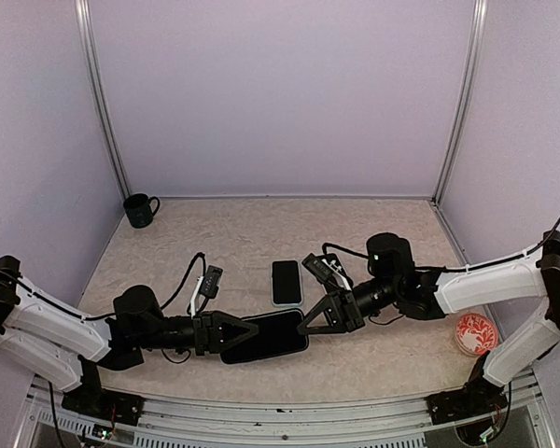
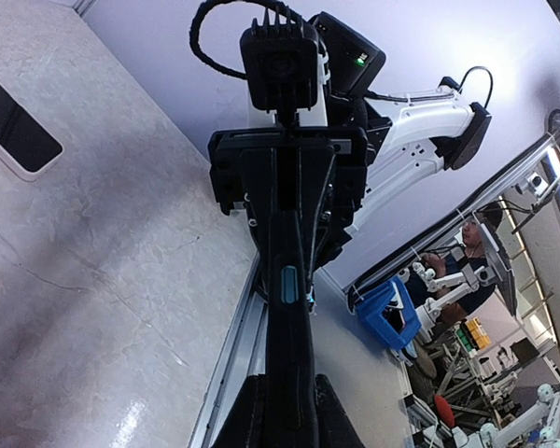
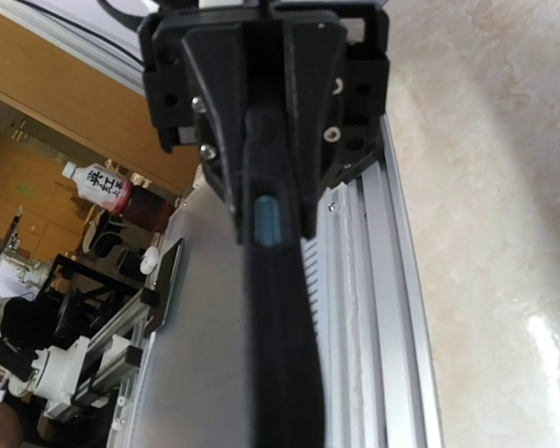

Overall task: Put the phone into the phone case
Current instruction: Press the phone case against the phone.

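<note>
Both sets of jaws are clenched on the same thing: the left gripper pinches the left end of the phone case and the right gripper pinches its right end, so the dark, glossy case is held between the two arms near the front of the table, tilted up on its long edge and slanting slightly up toward the right; in the left wrist view the case runs edge-on as a thin black strip with a small blue button on its side, straight from the near fingers to the other gripper's fingers at its far end; the right wrist view shows the same edge, blue button and all, gripped at the far end by the opposite gripper; the phone lies apart, flat on the table just behind the case, screen up and dark with a pale rim, and it shows again at the left edge of the left wrist view; further out, a dark mug stands in the back left corner of the marbled table, and a red and white round dish sits near the right arm's base.
</note>
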`<state>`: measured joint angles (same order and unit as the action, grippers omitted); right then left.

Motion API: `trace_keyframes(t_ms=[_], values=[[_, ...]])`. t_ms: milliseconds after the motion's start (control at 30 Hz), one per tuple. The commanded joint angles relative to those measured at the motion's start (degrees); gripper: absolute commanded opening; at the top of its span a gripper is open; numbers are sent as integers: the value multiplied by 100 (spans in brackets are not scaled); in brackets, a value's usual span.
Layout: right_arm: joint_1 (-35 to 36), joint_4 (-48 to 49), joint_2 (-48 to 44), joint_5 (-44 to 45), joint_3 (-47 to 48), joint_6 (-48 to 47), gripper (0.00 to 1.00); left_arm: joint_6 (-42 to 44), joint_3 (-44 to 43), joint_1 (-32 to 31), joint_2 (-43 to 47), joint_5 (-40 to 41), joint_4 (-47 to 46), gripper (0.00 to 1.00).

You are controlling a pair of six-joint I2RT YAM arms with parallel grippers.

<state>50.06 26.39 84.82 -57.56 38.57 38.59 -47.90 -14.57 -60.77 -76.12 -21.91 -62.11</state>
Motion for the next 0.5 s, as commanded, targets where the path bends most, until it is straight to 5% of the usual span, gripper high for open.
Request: trace_keyframes(t_ms=[0, 133, 300, 467], values=[[-32, -89, -176, 382, 168, -53, 0, 80, -90, -44, 80, -163, -258, 7], [-32, -145, -176, 308, 214, -83, 1, 109, -82, -54, 79, -187, -249, 1], [-32, -435, -202, 394, 340, -277, 25, 136, -81, -52, 81, -221, -214, 0], [-32, -703, -89, 444, 588, -435, 27, 132, -99, -61, 38, -257, -237, 0]])
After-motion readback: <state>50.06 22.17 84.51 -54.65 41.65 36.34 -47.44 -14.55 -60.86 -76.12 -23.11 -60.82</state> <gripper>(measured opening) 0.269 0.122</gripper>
